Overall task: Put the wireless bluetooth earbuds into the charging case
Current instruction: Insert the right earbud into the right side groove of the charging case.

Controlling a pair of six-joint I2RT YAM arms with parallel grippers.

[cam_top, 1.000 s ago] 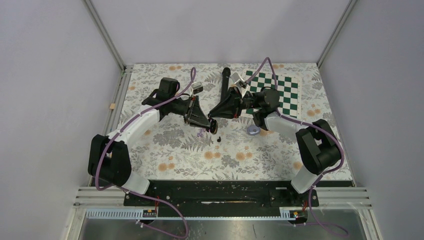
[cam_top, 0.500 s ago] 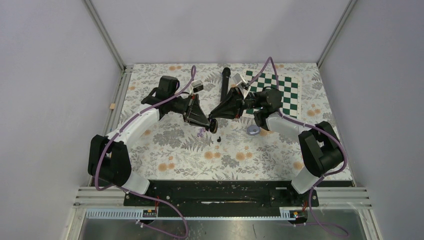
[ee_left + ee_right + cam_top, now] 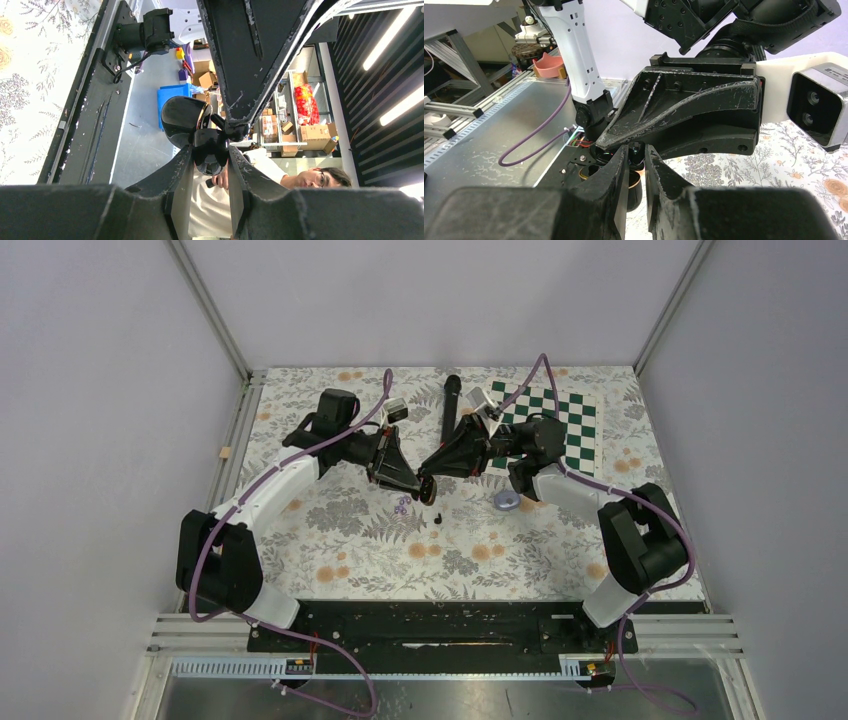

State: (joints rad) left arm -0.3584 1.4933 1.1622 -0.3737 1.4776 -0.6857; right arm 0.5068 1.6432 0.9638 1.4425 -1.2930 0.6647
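Left claw clenched on open charging case, nosed against the black earbud gripped by right claw, above mid-surface. Risk: an off-axis push could pop the bud free, dropping it near the loose earbud at 6 o'clock.

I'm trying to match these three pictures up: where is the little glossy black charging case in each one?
Top external: the glossy black charging case is at the very centre of the picture.
Left wrist: just above centre.
Right wrist: low centre, mostly hidden.
Shared landmark: the floral tablecloth.
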